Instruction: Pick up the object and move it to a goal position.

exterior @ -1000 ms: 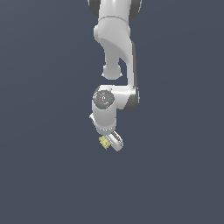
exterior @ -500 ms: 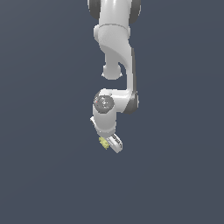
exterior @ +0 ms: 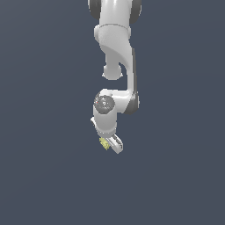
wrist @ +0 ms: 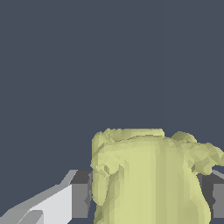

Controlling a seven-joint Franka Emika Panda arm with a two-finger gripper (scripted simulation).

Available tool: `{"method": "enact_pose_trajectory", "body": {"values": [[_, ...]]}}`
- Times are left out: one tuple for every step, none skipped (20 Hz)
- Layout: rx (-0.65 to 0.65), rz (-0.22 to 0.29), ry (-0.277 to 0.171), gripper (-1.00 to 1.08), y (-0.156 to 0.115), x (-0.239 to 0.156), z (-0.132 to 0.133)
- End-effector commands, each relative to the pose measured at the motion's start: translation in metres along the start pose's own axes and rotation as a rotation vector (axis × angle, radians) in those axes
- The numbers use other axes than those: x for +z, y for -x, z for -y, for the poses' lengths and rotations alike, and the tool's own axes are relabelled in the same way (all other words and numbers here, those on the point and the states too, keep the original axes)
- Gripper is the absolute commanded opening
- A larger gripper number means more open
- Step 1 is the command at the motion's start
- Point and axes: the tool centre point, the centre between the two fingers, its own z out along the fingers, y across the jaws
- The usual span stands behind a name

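White jointed Panda arm (exterior: 115, 52) hangs down over plain dark grey-blue ground. Its white gripper (exterior: 109, 144) is closed on the pale yellow bumpy block (exterior: 104, 143), which fills the gap between the dark finger pads (wrist: 80, 199) in the wrist view. Block sits at the fingertips, toward the exterior view's left of the visible finger. Lumpy, ridged outline, roughly square, no clear long axis. No goal marker visible.
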Motion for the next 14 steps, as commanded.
{"method": "enact_pose_trajectory", "body": {"values": [[0.000, 0.000, 0.000, -1.00, -0.001, -0.002, -0.001], [0.000, 0.000, 0.000, -1.00, -0.002, -0.004, -0.003], [0.000, 0.000, 0.000, -1.00, -0.004, -0.007, -0.004], [0.000, 0.000, 0.000, -1.00, -0.005, -0.010, -0.006], [0.000, 0.000, 0.000, -1.00, -0.007, -0.014, -0.009], [0.000, 0.000, 0.000, -1.00, -0.010, -0.018, -0.012], [0.000, 0.000, 0.000, -1.00, -0.012, -0.023, -0.015], [0.001, 0.000, -0.001, -1.00, -0.015, -0.028, -0.019], [0.001, 0.000, -0.001, -1.00, -0.019, -0.035, -0.023], [0.001, 0.000, -0.001, -1.00, -0.023, -0.042, -0.028], [0.001, 0.000, -0.001, -1.00, -0.027, -0.050, -0.033], [0.001, 0.000, -0.001, -1.00, -0.031, -0.058, -0.038], [0.001, 0.001, -0.001, -1.00, -0.036, -0.067, -0.044], [0.001, 0.001, -0.001, -1.00, -0.041, -0.076, -0.051]]}}
